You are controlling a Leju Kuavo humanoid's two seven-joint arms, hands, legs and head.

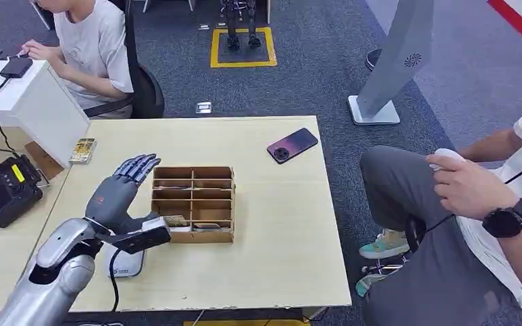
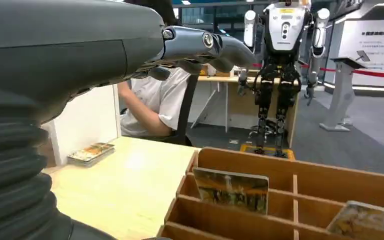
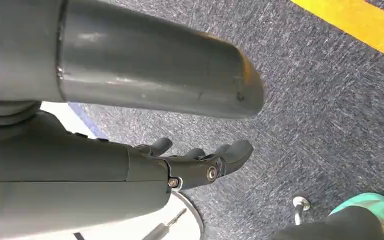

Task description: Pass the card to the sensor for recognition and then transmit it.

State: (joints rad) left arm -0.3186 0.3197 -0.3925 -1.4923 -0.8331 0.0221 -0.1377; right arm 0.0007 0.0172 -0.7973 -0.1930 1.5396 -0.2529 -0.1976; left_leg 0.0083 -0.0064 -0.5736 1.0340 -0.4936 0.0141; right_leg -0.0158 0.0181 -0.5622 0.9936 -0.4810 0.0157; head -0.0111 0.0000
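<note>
Beside the wooden card rack (cards slotted inside), the left hand hovers empty, fingers spread.

- The head view looks forward and down from high on the table.
- The left wrist view sits low and close, facing over the wooden divider box, which both views share.
- The right wrist view faces the carpet.

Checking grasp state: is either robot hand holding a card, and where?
Nothing held. Left robot hand is spread open beside the card box; right robot hand hangs empty.
</note>
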